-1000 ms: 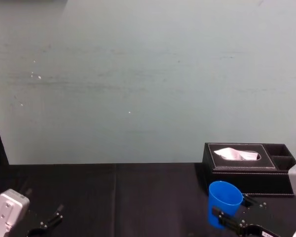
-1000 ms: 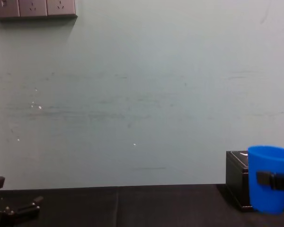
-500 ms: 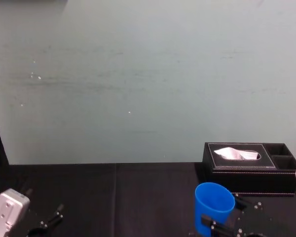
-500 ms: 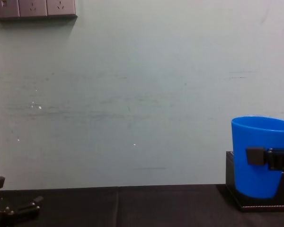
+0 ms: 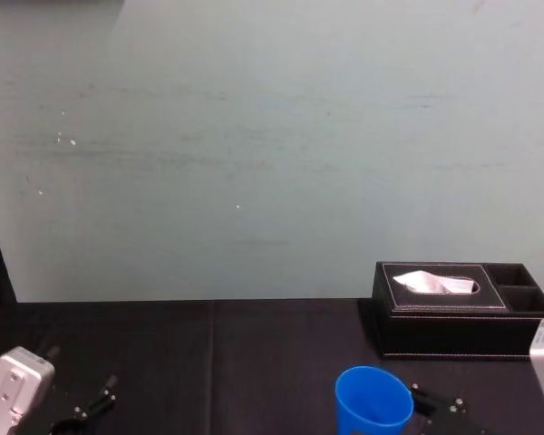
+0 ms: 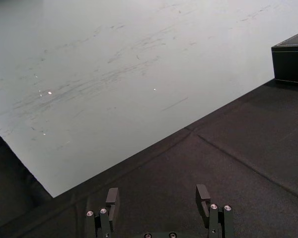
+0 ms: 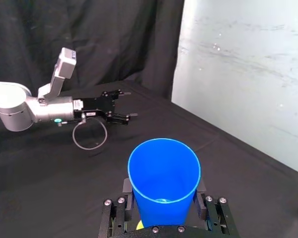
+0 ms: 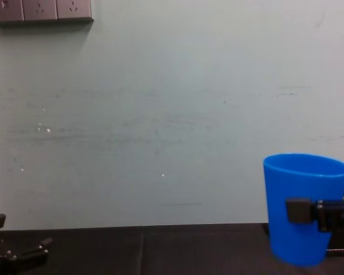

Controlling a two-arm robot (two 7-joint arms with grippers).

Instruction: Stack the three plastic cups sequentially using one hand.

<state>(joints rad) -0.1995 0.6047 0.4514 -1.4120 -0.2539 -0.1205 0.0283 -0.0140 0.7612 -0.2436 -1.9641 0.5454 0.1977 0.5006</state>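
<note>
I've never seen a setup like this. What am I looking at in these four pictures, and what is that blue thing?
This is a robot with two arms, each ending in a gripper, a two-fingered claw. One picture comes from a camera on its head, one from its chest, and one from each wrist. The work surface is a table under black cloth. A black tissue box stands at the far right. The right gripper is shut on a blue cup, holding it upright, mouth up. The left gripper rests idle at the table's left, fingers open and holding nothing.

head above, chest low — both forward, sharing blue cup (image 8: 301, 183)
</note>
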